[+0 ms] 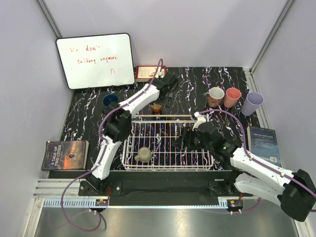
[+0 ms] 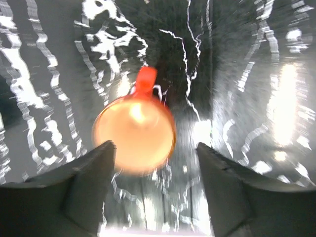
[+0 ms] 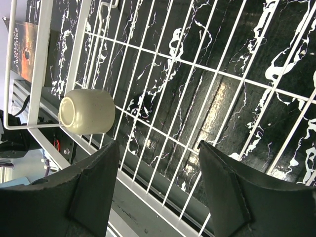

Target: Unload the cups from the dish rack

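Left gripper (image 2: pixel 155 144), jaws spread, facing a blurred, glossy orange round cup (image 2: pixel 134 133) with a stubby handle; right gripper (image 3: pixel 158 143), likewise spread, above the white wire dish rack (image 3: pixel 43 44).

Top view is bright, evenly lit from overhead and sharp except for the motion-blurred left arm. Shadows are short and soft, the walls (image 1: pixel 197 29) look washed pale, and the steel strip (image 1: pixel 148 222) at the near edge is shiny. Left wrist view has heavy motion blur: orange cup (image 2: pixel 134 133) smeared with a blown-out highlight, table (image 2: pixel 281 103) streaked, strong glare at right. Right wrist view is sharp: rack (image 3: pixel 42 49) wires crisp, beige mug (image 3: pixel 88 111) clear, one glare patch on the table beneath.
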`<state>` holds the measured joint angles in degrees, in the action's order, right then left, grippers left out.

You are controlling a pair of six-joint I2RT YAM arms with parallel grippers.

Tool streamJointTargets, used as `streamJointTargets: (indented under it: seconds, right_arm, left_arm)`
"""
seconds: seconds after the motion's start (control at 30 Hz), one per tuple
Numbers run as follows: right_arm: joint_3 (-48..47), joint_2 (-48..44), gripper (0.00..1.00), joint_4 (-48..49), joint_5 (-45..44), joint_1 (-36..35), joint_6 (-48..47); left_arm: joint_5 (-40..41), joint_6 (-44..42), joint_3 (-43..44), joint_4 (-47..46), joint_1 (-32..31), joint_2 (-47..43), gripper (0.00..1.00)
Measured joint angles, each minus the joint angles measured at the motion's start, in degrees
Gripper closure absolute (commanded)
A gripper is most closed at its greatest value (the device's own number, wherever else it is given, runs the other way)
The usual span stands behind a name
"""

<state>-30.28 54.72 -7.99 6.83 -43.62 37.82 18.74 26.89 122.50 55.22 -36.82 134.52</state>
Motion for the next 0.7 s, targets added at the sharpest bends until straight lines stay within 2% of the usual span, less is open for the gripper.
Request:
streamJointTargets:
  seconds: [0.1,0.23,0.33,0.5,0.7]
  right_arm:
    - [0.0,-0.2,0.28,-0.1,0.2,0.0,-0.4]
    - [-0.3,0.3,0.28,-0.8,0.1,-0.5,-1.2]
    - [-3.2,3.7,0.24,-2.3,-2.3,-4.7,-2.3]
    - [-12.3,13.8,0.19,-3.3,-8.2,-16.2,-4.6]
    - [-19.6,22.8,0.1,-3.8,-12.7,-22.8,-6.2]
  left_arm:
    - [0.1,0.6,-2.8,-1.1,0.0,-6.5,0.2]
    - [0.2,1.9,-7.9,-4.5,-0.3,-20.0,0.18]
    - [0.2,3.3,-14.8,-8.2,-0.5,-31.8,0.17]
    - [1.3,6.1,-35.9,-16.0,-2.3,-54.5,0.16]
    - [2.2,9.6,-55.6,-17.9,-5.2,-70.0,0.09]
